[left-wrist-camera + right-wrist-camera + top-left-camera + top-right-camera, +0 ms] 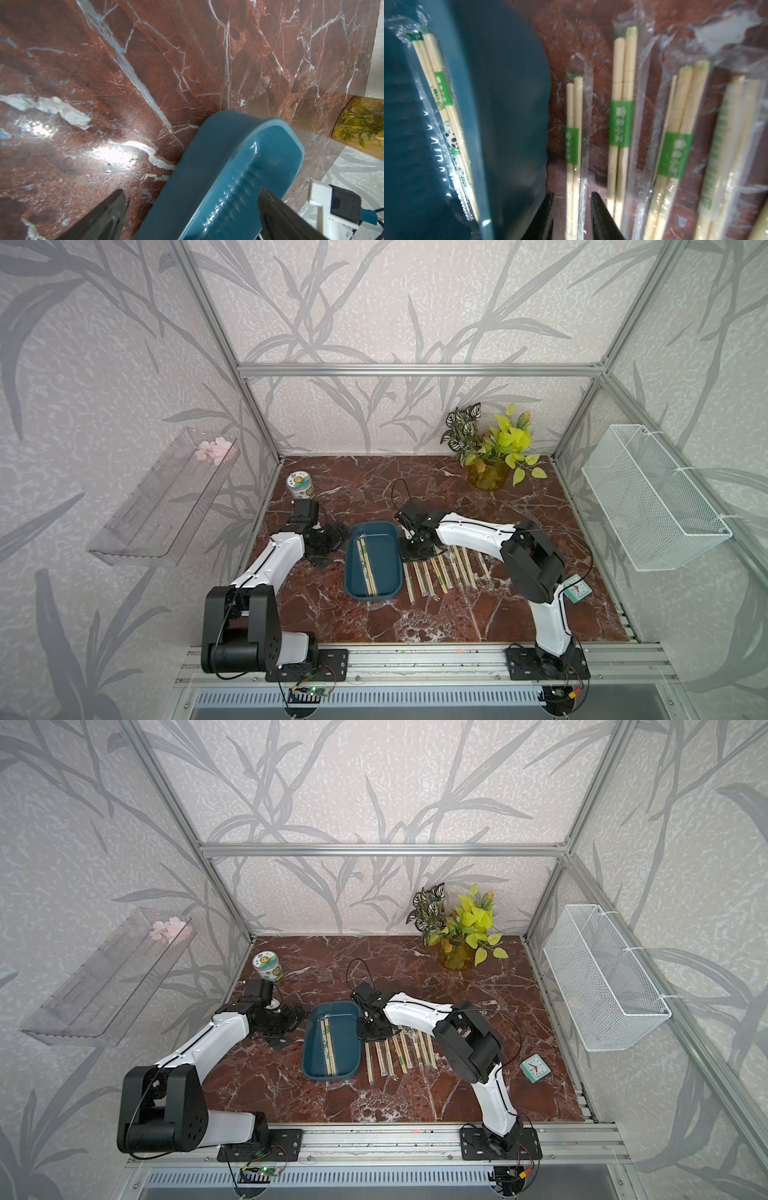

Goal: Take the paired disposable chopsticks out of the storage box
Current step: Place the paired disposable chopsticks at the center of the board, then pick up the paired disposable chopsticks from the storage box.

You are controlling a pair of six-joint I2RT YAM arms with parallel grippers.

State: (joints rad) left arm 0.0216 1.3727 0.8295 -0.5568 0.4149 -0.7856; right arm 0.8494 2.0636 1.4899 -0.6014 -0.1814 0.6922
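— Paired disposable chopsticks [365, 568]: last pairs left in storage box [388, 564], lying along its length; others rowed just right of it.

— Right gripper [572, 194], nearer, slightly spread astride closest outside pair [574, 133]; box contents leftward. Left gripper [192, 189] spread across box rim.

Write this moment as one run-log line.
left hand open astride storage box rim | right hand open around chopstick pair on table | more chopsticks in box

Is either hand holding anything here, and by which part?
Nothing is gripped. The right hand stands open astride the middle part of a wrapped chopstick pair lying on the table; the left hand stands open astride the storage box wall.
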